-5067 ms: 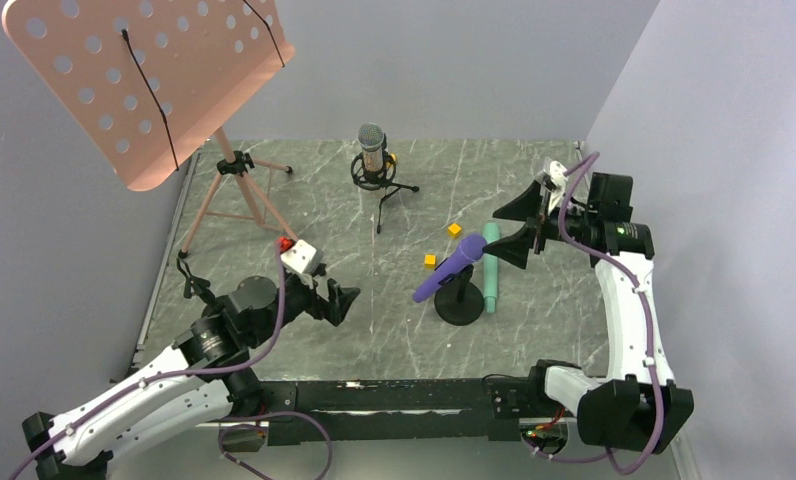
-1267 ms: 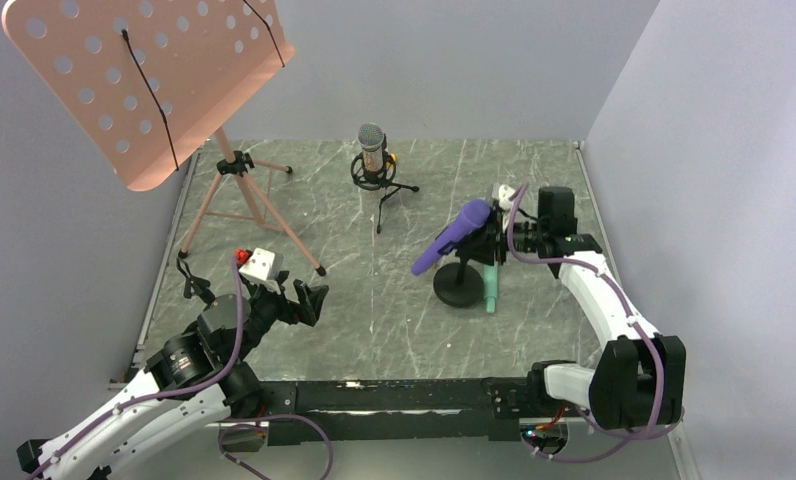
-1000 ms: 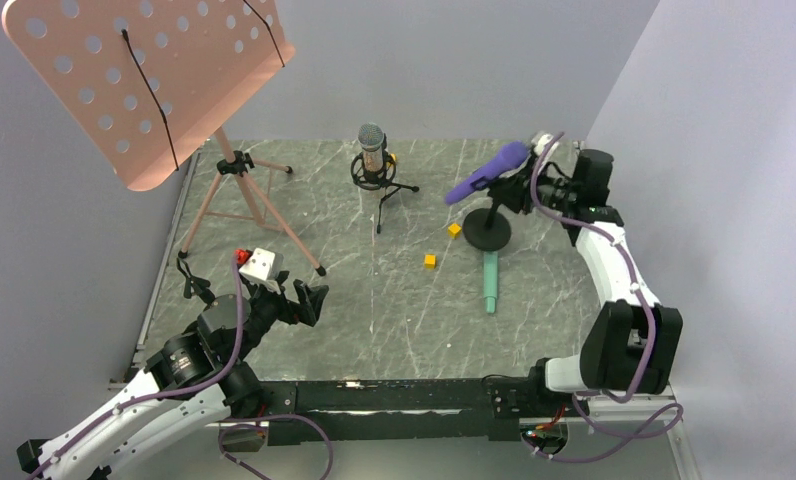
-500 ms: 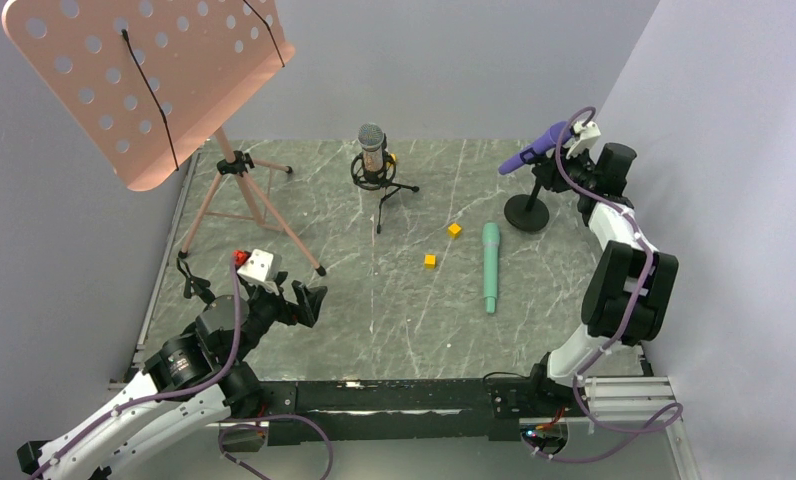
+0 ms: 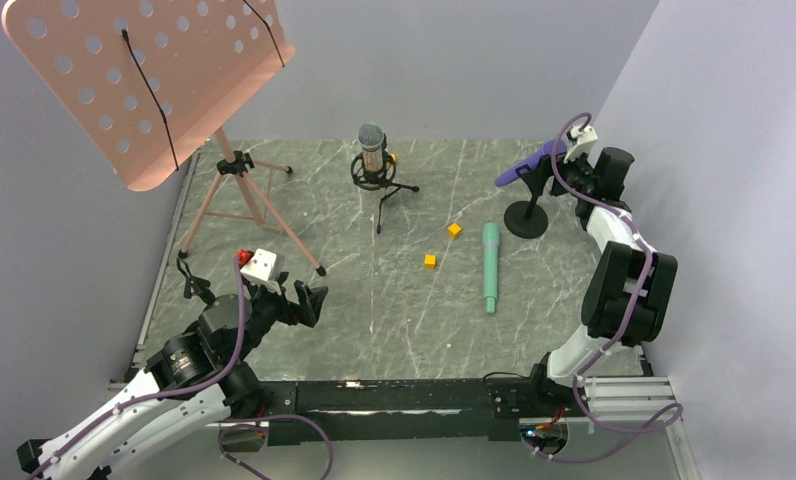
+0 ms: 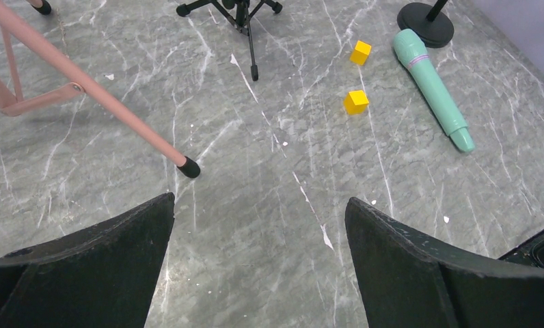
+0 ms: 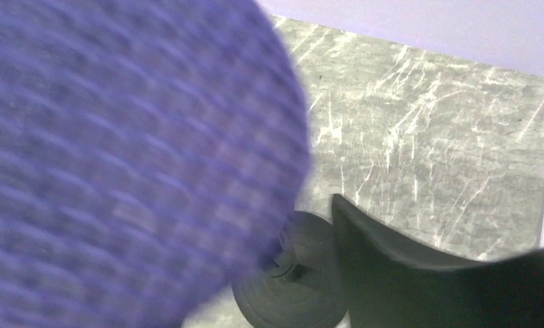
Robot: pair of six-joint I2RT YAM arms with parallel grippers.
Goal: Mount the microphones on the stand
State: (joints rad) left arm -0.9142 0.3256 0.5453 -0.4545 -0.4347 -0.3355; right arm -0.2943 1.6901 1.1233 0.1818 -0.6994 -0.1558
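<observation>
A pink music stand (image 5: 144, 80) occupies the marbled table's (image 5: 374, 320) far left; two yellow cubes (image 5: 455, 230) lie mid-table.

Stand (image 5: 526, 218) far right on worktop (image 5: 374, 320), tilted microphone (image 5: 522, 165) on it; loose microphone (image 5: 490, 267) lies flat nearer, cubes (image 5: 430, 261) left of it.

No writing, brand, number or sign could be read in any view. The mint green microphone (image 6: 430, 85) lying on the counter (image 6: 269, 205) bore only a plain purple band near its head, with no lettering on it.
</observation>
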